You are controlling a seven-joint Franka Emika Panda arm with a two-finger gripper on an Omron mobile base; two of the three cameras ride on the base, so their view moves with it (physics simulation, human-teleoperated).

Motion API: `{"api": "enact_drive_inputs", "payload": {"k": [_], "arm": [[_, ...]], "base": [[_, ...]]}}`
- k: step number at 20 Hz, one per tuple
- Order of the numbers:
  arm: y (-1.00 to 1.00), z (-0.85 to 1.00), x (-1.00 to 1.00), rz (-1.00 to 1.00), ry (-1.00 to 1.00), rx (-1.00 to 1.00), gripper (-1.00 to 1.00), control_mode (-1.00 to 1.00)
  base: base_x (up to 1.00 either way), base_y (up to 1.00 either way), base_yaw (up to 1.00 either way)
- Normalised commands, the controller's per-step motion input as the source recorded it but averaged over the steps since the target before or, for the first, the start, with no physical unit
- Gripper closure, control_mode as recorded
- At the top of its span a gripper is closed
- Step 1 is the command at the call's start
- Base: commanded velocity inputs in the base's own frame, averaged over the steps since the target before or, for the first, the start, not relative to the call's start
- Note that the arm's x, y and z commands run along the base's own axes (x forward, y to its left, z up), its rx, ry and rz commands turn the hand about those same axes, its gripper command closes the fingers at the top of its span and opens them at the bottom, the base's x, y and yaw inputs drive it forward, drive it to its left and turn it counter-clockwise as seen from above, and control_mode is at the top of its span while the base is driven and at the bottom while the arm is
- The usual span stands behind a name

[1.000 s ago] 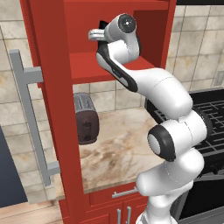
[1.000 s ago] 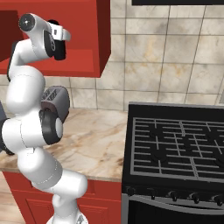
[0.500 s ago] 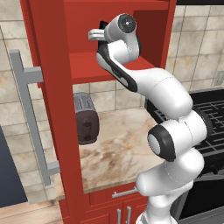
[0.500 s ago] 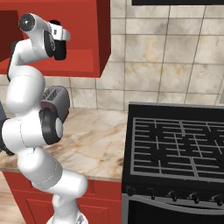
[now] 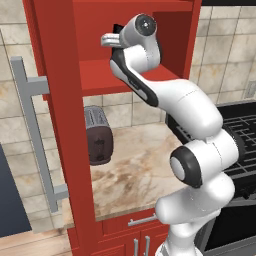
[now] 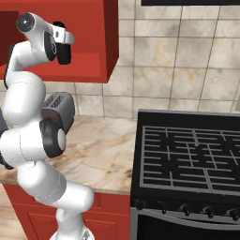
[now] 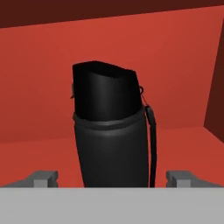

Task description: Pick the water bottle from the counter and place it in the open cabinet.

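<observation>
Bottle first: from the left base view it cannot be made out, because the arm reaches up into the open cabinet and its white hand blocks the way in. The toaster stands at the back of the counter, near its left end under the cabinet, and the big door with its silver handle hangs open to the left. From the right base view, the bottle is a dark shape at the tip of the hand, inside the cabinet just above the shelf's front edge, so it looks ready to be grasped. The stove sits to the right of the counter. In the hand view, the bottle stands upright, right between the two fingers of the gripper. The fingers are spread wide and do not touch it, so the bottle seems to rest on the red shelf, near its middle.
</observation>
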Motion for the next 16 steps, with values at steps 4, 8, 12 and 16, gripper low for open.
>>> {"api": "enact_drive_inputs", "payload": {"k": [4,8,12,16], "arm": [[0.00,0.00,-0.65,0.00,0.05,0.00,-1.00,-1.00],[0.00,0.00,-0.76,0.00,0.05,0.00,-1.00,-1.00],[-0.06,0.00,-0.77,0.00,0.05,0.00,-1.00,-1.00],[-0.11,0.00,-0.83,-0.02,0.07,0.00,-1.00,-1.00]], "base": [[0.00,0.00,0.00],[0.00,0.00,0.00],[0.00,0.00,0.00],[0.00,0.00,0.00]]}}
